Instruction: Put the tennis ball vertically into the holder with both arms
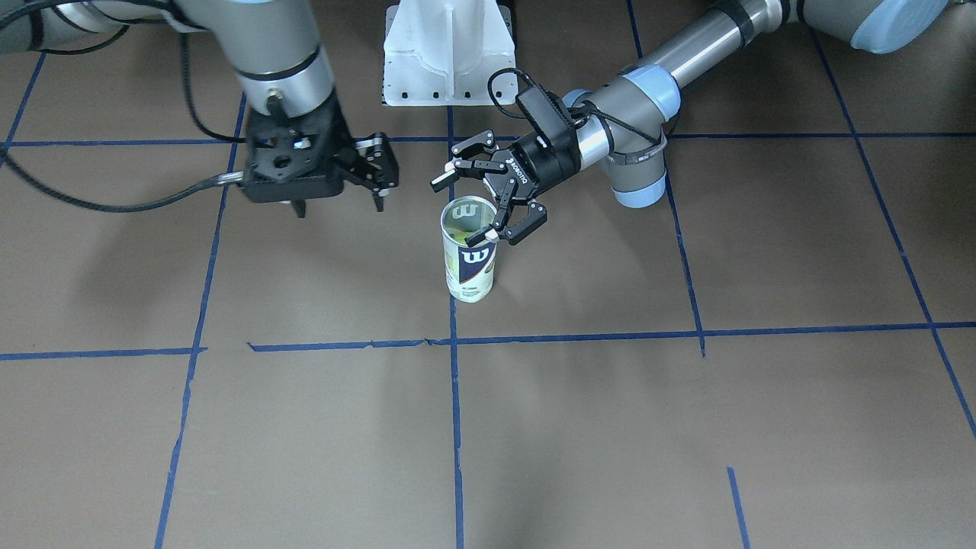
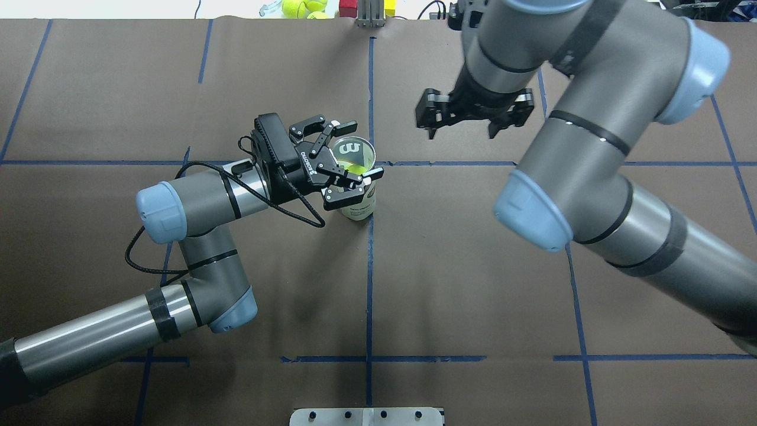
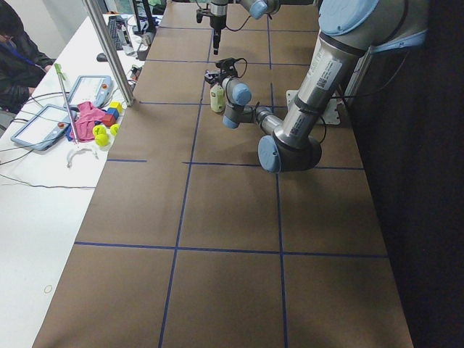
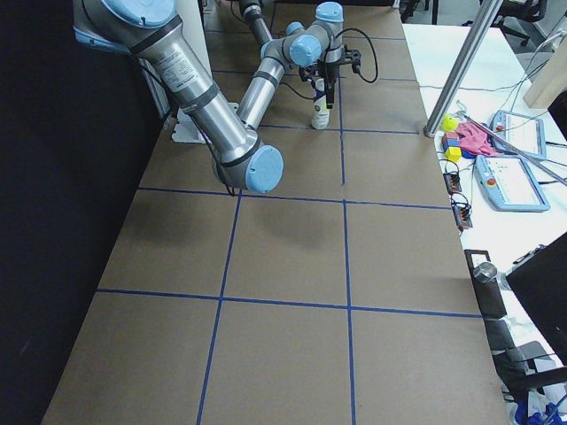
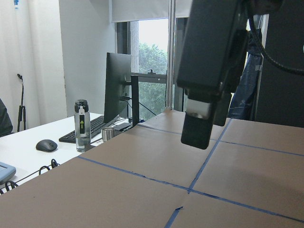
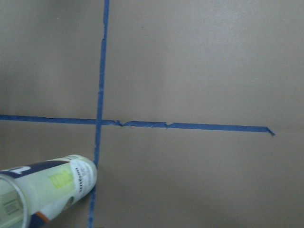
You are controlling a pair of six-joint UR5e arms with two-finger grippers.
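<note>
A: Overhead view, 12 o'clock taken as away from the robot. What is noted first?

B: A brown table (image 2: 473,266), gridded with blue tape (image 2: 369,284). The right arm (image 2: 591,148) is seen entering from 4 o'clock, the left arm (image 2: 195,201) from 8 o'clock.

A: The claws?

B: The right gripper (image 2: 462,125) is held above the table at 2 o'clock from the holder (image 1: 469,267), well apart from it. Its jaws are spread and nothing is carried. The left gripper (image 2: 356,151) is set level at the holder's top from 9 o'clock, jaws spread wider than the can, one finger to each side of the rim. Contact cannot be judged, and nothing is clamped.

A: The holder itself?

B: It is stood upright on the centre tape line, mouth open.

A: And the ball?

B: The tennis ball (image 2: 353,169) is made out as yellow-green inside the holder, through the mouth.
</note>
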